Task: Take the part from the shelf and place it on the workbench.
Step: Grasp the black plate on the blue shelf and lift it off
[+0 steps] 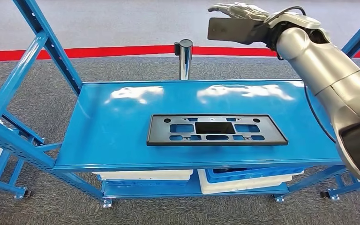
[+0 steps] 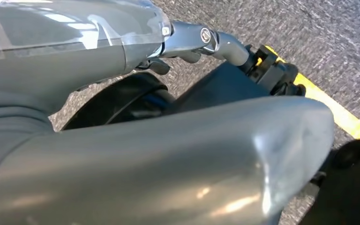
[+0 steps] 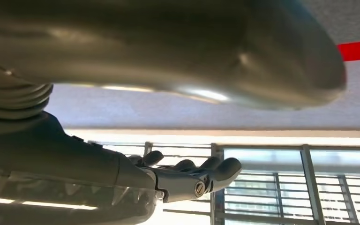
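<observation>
One blue metal desk (image 1: 122, 140) spans the middle of the head view, with blue shelf frames (image 1: 23, 84) at either side and white and blue bins (image 1: 243, 178) on its lower tier. Flat on the desk top, roughly centred, lies the part: a black rectangular plate (image 1: 215, 130) with cut-out slots, touching no hand. The right robot hand (image 1: 239, 11) is raised well above and beyond the plate's right end, fingers slightly curled and close together, holding nothing. The left robot hand (image 2: 201, 40) hangs over grey carpet beside a yellow floor line (image 2: 337, 112); I cannot tell how its fingers lie.
</observation>
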Robot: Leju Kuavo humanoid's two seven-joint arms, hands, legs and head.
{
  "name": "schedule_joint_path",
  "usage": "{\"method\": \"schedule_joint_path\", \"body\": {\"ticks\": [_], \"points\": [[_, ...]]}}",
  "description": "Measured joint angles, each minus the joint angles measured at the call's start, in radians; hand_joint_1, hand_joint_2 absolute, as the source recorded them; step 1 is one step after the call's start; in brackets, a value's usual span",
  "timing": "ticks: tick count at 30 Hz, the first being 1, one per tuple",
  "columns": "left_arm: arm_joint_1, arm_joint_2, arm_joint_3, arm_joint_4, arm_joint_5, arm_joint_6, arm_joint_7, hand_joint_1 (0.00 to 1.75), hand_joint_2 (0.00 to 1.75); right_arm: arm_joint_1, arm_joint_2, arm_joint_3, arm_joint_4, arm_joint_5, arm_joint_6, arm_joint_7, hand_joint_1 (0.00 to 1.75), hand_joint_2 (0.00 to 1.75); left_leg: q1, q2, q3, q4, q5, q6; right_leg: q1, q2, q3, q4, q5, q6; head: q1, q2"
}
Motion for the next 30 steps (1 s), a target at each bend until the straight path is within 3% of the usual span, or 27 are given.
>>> {"method": "schedule_joint_path", "body": {"ticks": [2, 3, 9, 13, 17, 22, 30], "points": [[0.0, 0.0, 0.0, 0.0, 0.005, 0.001, -0.002, 0.0, 0.0, 0.003, -0.045, 0.015, -0.044, 0.011, 0.003, -0.008, 0.0, 0.0, 0.0, -0.004, 0.01, 0.004, -0.01, -0.009, -0.001, -0.004, 0.041, -0.129, 0.077, 0.002, 0.008, 0.0], [0.0, 0.0, 0.0, 0.0, 0.008, 0.002, -0.003, 0.0, 0.0, 0.007, -0.072, 0.02, -0.072, 0.009, 0.002, -0.012, 0.0, 0.0, -0.001, -0.006, 0.013, 0.005, -0.014, -0.013, 0.0, -0.005, 0.056, -0.169, 0.095, 0.002, 0.009, 0.0], [0.013, 0.001, 0.001, 0.0, 0.024, 0.011, -0.006, 0.0, 0.0, 0.097, -0.273, 0.033, -0.29, -0.011, -0.038, -0.051, 0.0, 0.0, -0.008, -0.007, 0.032, -0.002, -0.023, -0.001, 0.0, 0.002, 0.079, -0.193, 0.093, -0.005, -0.014, 0.0], [0.017, 0.001, 0.002, 0.0, 0.032, 0.018, -0.006, 0.0, 0.0, 0.256, -0.405, 0.0, -0.456, 0.039, -0.103, -0.079, 0.0, 0.0, -0.007, -0.006, 0.044, -0.007, -0.029, -0.009, 0.002, 0.002, 0.089, -0.193, 0.084, -0.012, -0.022, 0.0], [0.019, 0.001, 0.007, 0.0, 0.035, 0.027, -0.005, 0.0, 0.0, 0.476, -0.478, -0.067, -0.593, 0.195, -0.167, -0.125, 0.0, 0.0, -0.005, -0.006, 0.049, -0.008, -0.036, -0.021, 0.004, 0.002, 0.095, -0.193, 0.077, -0.014, -0.026, 0.0], [0.019, 0.001, 0.013, 0.0, 0.028, 0.033, 0.0, 0.0, 0.0, 0.718, -0.468, -0.098, -0.709, 0.37, -0.231, -0.158, 0.0, 0.0, -0.006, -0.007, 0.048, -0.008, -0.039, -0.025, 0.004, 0.001, 0.096, -0.193, 0.074, -0.013, -0.026, 0.0], [0.011, 0.0, 0.014, 0.0, 0.015, 0.034, 0.008, 0.0, 0.0, 0.848, -0.311, -0.069, -0.758, 0.472, -0.27, -0.143, 0.0, 0.0, -0.008, -0.006, 0.047, -0.008, -0.04, -0.025, 0.002, 0.001, 0.097, -0.195, 0.073, -0.012, -0.026, 0.0]]}}
